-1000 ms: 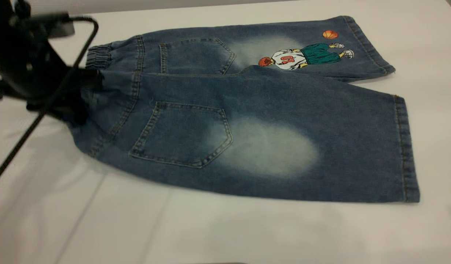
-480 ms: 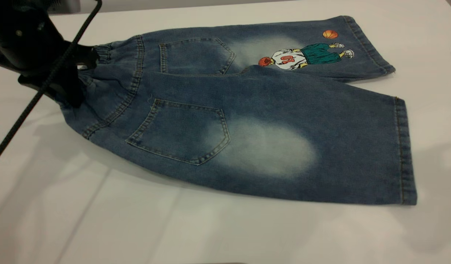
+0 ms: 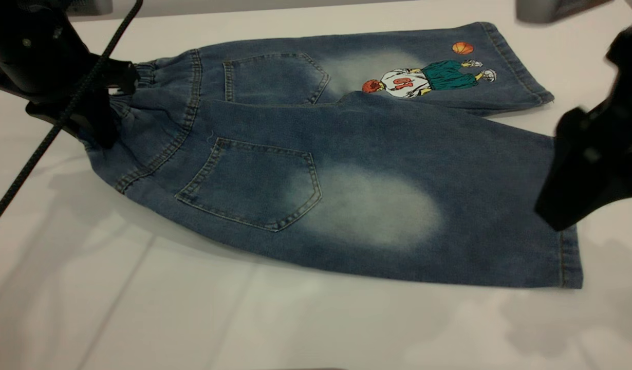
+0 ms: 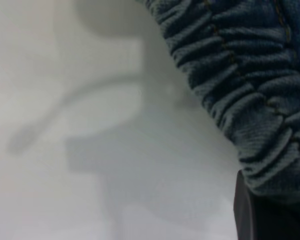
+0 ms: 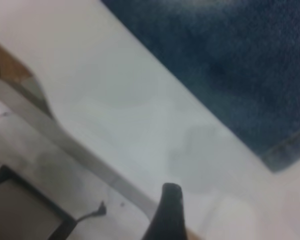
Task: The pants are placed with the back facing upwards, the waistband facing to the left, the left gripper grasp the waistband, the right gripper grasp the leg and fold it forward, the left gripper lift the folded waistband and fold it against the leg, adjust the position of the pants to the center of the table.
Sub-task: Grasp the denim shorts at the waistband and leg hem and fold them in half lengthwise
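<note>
— Changed since half a second back? Right gripper (image 3: 578,195) now in view at the right edge of the exterior view, hanging over the hem end of the leg (image 3: 449,205); absent before.

— And the left side? Left gripper (image 3: 103,110) hardly shifted, clamped on the waistband (image 3: 141,77), with the gathered band bunched up and raised a little off the table (image 3: 141,308).

— Confirmed up close? Yes: ruched elastic fabric (image 4: 250,100) pressed right against a dark finger (image 4: 262,215) in the left wrist view.

— Right claw open or closed? Cannot tell; only one dark fingertip (image 5: 167,212) visible in its wrist view, above bare table, with the denim hem corner (image 5: 285,150) near but not touching.

— Where are the pants (image 3: 347,154)? Flat on the white top, back pockets up, waistband to the left, printed leg (image 3: 429,77) on the far side, plain leg on the near side.
</note>
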You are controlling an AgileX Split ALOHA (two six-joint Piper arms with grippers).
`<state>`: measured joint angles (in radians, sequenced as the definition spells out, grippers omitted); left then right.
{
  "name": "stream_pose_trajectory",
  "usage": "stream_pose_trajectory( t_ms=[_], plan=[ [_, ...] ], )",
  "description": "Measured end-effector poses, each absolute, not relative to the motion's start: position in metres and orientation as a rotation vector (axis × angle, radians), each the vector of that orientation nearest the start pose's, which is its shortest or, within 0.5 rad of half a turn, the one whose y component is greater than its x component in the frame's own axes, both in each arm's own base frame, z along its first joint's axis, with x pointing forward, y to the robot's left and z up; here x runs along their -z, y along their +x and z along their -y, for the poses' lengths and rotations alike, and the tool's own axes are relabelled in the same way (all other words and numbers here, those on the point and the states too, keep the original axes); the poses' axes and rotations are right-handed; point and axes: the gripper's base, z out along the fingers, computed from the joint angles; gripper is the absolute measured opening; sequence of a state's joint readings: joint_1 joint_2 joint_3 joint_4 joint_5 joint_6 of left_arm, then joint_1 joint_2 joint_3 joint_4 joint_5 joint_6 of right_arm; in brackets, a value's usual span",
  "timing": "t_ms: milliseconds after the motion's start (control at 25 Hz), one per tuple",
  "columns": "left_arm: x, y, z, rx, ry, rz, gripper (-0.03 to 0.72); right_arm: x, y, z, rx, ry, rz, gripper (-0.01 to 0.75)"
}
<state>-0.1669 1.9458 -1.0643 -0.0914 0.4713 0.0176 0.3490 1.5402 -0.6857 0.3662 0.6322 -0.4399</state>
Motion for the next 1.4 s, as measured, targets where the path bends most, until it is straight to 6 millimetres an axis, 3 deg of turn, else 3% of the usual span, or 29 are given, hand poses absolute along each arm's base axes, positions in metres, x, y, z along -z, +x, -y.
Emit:
stream_pose_trajectory(
  t_ms=[200, 560, 840, 1120, 1240, 1400],
  plan=[
    [-0.121, 0.352, 0.063, 0.109, 0.156, -2.836, 0.09, -0.128, 0.236, -0.103, -0.295, -0.671, -2.893, 0.587],
    [-0.121, 0.352, 0.063, 0.109, 0.156, -2.838, 0.09, -0.076, 0.242, -0.102, -0.233, -0.648, -3.0, 0.587],
    [-0.121, 0.352, 0.063, 0.11, 0.155, -2.838, 0.09, -0.052, 0.245, -0.1, -0.184, -0.64, -3.013, 0.587],
    [-0.121, 0.352, 0.063, 0.11, 0.155, -2.842, 0.09, -0.049, 0.245, -0.1, -0.177, -0.635, -3.016, 0.58],
    [-0.121, 0.352, 0.063, 0.112, 0.153, -2.842, 0.09, -0.046, 0.246, -0.1, -0.173, -0.62, -3.028, 0.533],
    [-0.121, 0.352, 0.064, 0.135, 0.122, -2.848, 0.09, -0.043, 0.248, -0.098, -0.156, -0.612, -3.022, 0.323]
  ],
)
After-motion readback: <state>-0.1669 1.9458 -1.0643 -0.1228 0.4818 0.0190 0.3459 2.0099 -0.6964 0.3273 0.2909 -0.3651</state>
